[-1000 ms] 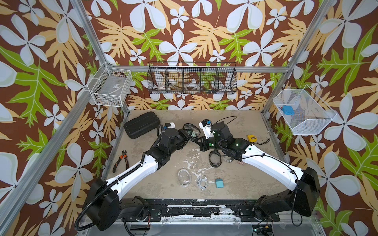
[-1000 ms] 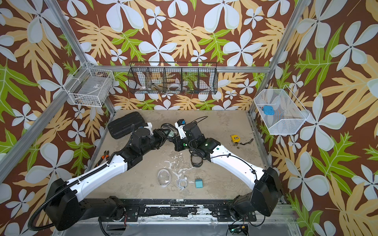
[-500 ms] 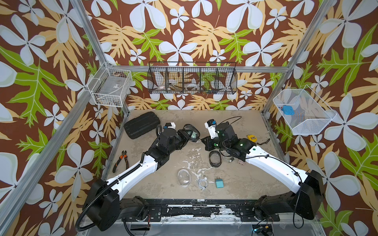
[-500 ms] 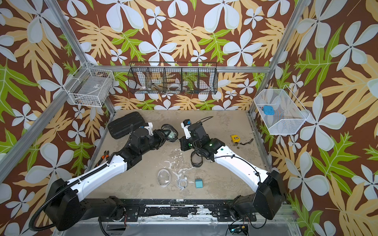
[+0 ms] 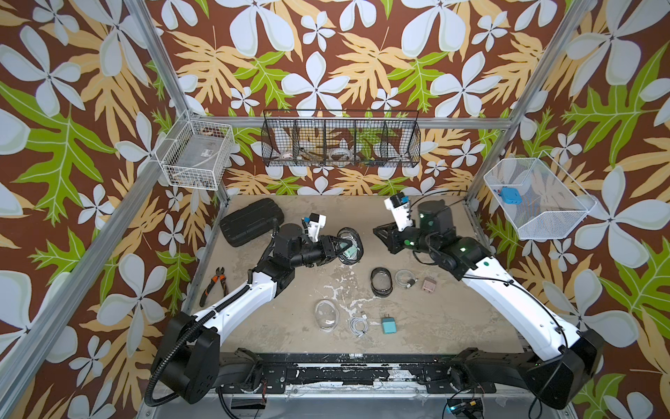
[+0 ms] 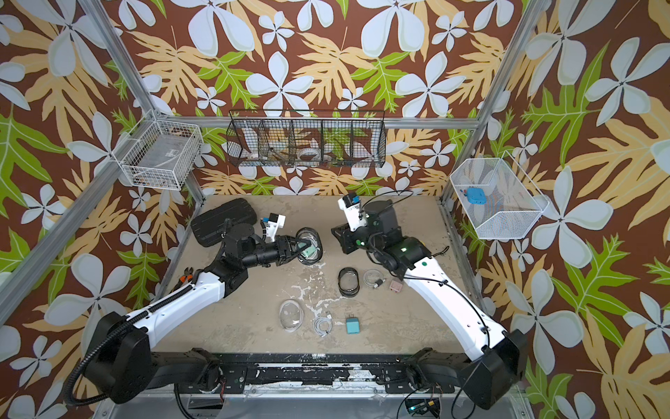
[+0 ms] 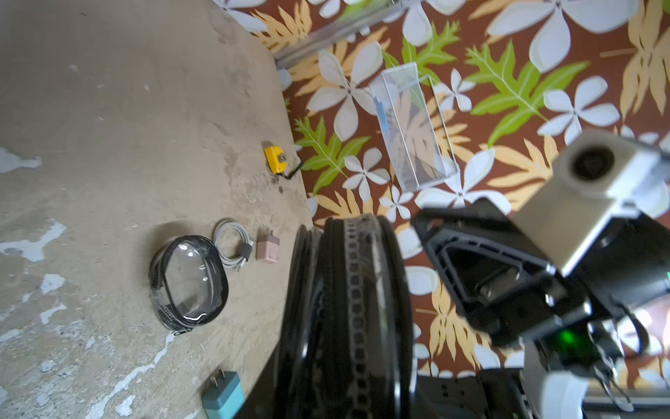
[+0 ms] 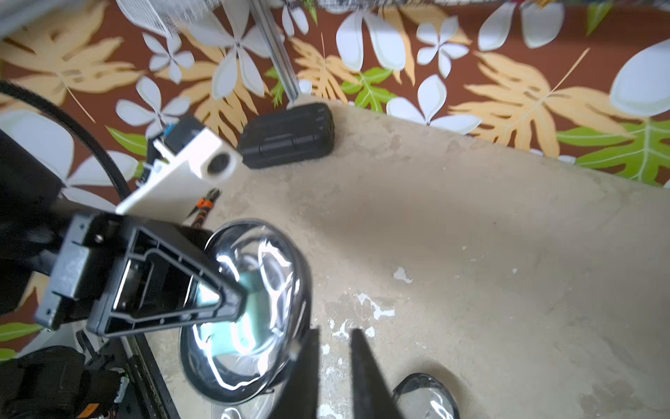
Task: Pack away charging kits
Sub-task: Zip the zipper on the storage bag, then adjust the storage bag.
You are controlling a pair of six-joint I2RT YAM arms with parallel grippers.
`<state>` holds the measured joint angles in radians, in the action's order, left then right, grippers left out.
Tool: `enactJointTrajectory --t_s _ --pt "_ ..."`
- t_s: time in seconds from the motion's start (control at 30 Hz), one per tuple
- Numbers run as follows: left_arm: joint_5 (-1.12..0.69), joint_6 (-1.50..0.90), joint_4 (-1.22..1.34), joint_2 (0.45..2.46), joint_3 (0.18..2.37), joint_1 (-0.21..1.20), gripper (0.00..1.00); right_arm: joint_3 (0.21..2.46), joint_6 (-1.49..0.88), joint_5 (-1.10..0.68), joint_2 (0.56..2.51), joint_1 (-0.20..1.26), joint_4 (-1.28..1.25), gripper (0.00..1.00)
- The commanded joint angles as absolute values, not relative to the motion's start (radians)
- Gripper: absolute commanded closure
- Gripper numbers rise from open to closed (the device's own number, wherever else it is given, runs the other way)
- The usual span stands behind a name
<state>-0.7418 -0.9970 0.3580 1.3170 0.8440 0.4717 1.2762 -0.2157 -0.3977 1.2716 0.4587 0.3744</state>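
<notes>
Pulled back from the pouch it met a second ago, the right gripper [image 5: 380,234] now hangs above the table's rear right, well apart from the left gripper [image 5: 335,247]. Its jaws, pressed together a moment before, stand spread with nothing between them; the right wrist view shows bare table through the gap between its fingers [image 8: 366,370].

The left gripper has turned and shifted a little, still pinching the held pouch [image 5: 351,247] by its black rim. This pouch stands on edge, tilted, well above the table left of centre in both top views. The mint plug [image 8: 226,346] shows through its clear face. Glare hides whether a cable lies inside too.

On the table near the right forearm lie a second black-rimmed pouch [image 5: 381,281], a grey-tipped cable [image 5: 404,279] and the pink plug [image 5: 429,284], in a row, close but apart. Nearer the front lie the clear pouch [image 5: 326,315], the other cable [image 5: 358,324] and the teal plug [image 5: 388,324], also in a row and apart. None of these has moved.

A hard case [image 5: 250,221] sits at the rear left corner, with pliers [image 5: 214,284] near the table's left edge. A blue block [image 5: 509,194] rests in the white basket [image 5: 565,228] on the right wall.
</notes>
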Motion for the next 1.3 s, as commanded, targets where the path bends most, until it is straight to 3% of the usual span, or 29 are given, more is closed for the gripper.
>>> enactJointTrajectory --t_s 0.0,0.17,0.43,0.63,0.8,0.9,0.97,1.03,1.17,1.27 --pt "-0.957 -0.872 0.427 1.300 0.841 0.469 1.00 1.272 -0.229 -0.726 1.254 0.428 0.387 0.57" --pt "-1.066 -0.864 0.491 1.275 0.829 0.469 1.00 1.193 -0.333 -0.915 1.230 0.429 0.267 0.38" --pt "-1.125 -0.892 0.561 1.273 0.817 0.469 0.97 1.077 -0.399 -1.058 1.221 0.430 0.170 0.37" --pt "-1.134 -0.921 0.616 1.287 0.820 0.470 0.95 1.035 -0.426 -1.087 1.242 0.451 0.126 0.52" --pt "-1.126 -0.873 0.559 1.297 0.846 0.469 0.94 0.998 -0.510 -1.127 1.259 0.468 0.023 0.79" --pt "-1.097 -0.795 0.456 1.292 0.863 0.469 0.92 0.999 -0.517 -1.127 1.261 0.471 0.022 1.00" --pt "-1.091 -0.770 0.421 1.289 0.868 0.469 0.91 0.995 -0.529 -1.125 1.262 0.470 0.015 1.00" --pt "-1.086 -0.749 0.393 1.287 0.874 0.469 0.85 0.987 -0.560 -1.125 1.261 0.470 -0.018 1.00" --pt "-1.069 -0.717 0.334 1.270 0.870 0.470 0.55 0.974 -0.643 -1.095 1.257 0.471 -0.098 1.00" --pt "-1.061 -0.817 0.448 1.239 0.813 0.469 0.34 0.978 -0.680 -1.053 1.254 0.470 -0.131 1.00"
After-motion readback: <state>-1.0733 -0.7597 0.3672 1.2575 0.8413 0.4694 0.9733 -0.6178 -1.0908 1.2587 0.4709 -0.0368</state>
